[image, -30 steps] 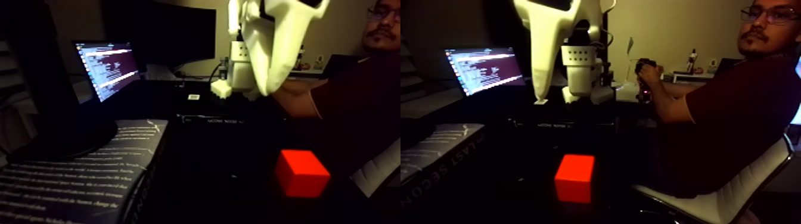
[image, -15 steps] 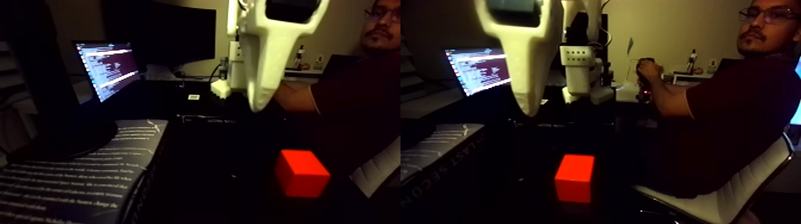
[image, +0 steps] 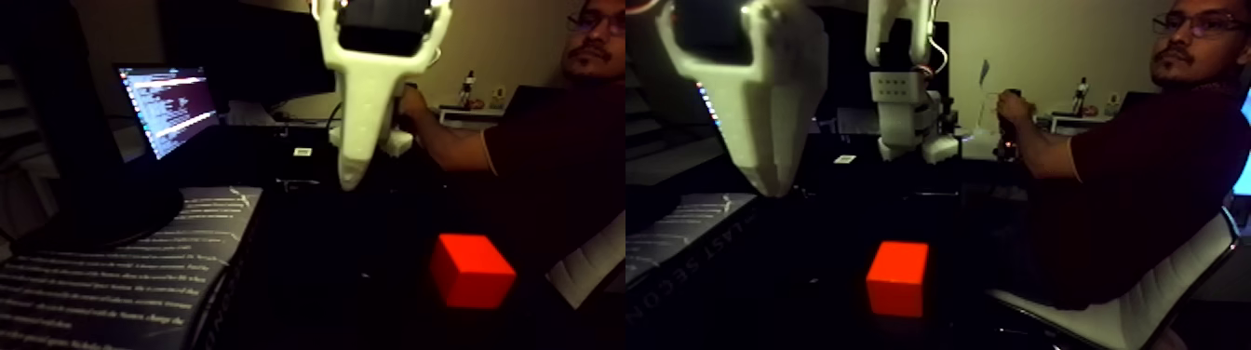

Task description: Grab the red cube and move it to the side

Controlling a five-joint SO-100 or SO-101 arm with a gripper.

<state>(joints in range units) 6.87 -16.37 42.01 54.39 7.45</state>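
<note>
On the dark tabletop [image: 354,279], low in each half of the side-by-side fixed view, the red cube [image: 471,270] is seen resting alone, lit bright against the black surface. Above it and to its left in the picture, the white gripper [image: 350,177] is held in the air with its tapered finger pointed downward, well apart from the cube and touching nothing. Only one pale finger can be made out, so how far the jaws are parted cannot be told; nothing is seen held by it. A printed book [image: 121,270] is laid at the left, just beside the bare stretch where the cube sits. Behind, a laptop screen [image: 168,107] with lines of text is lit. At the right a person in a dark red shirt [image: 1145,186] is seated on a white-edged chair [image: 1145,312], with a hand [image: 1010,110] closed on a small device beside the arm's white base [image: 903,112].
</note>
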